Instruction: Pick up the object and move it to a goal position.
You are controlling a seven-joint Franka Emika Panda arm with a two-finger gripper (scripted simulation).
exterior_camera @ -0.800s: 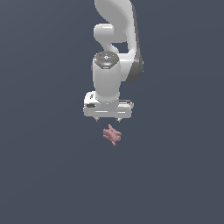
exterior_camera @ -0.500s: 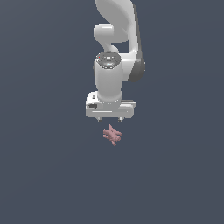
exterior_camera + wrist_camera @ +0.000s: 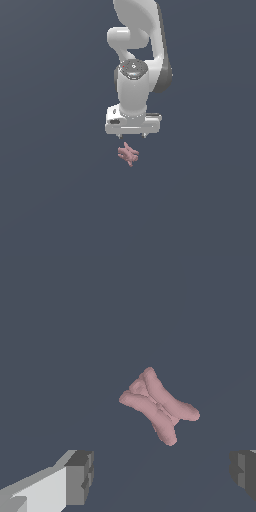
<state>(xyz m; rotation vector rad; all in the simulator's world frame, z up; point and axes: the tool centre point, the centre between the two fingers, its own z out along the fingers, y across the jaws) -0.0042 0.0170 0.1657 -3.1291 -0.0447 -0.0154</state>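
Dusty-pink object [image 3: 128, 154], a small jack-like cluster of stubby crossing prongs, lies on the plain grey desk [image 3: 55, 200] just below the white hand [image 3: 132, 135] in the exterior view. The hand hangs above it, apart from it, fingers pointing down. In the wrist view the two dark fingertips [image 3: 80, 476] stand wide apart with nothing between them, the object [image 3: 159, 405] off the line joining them. Judged purpose: a spread suited to straddling the prongs on descent.
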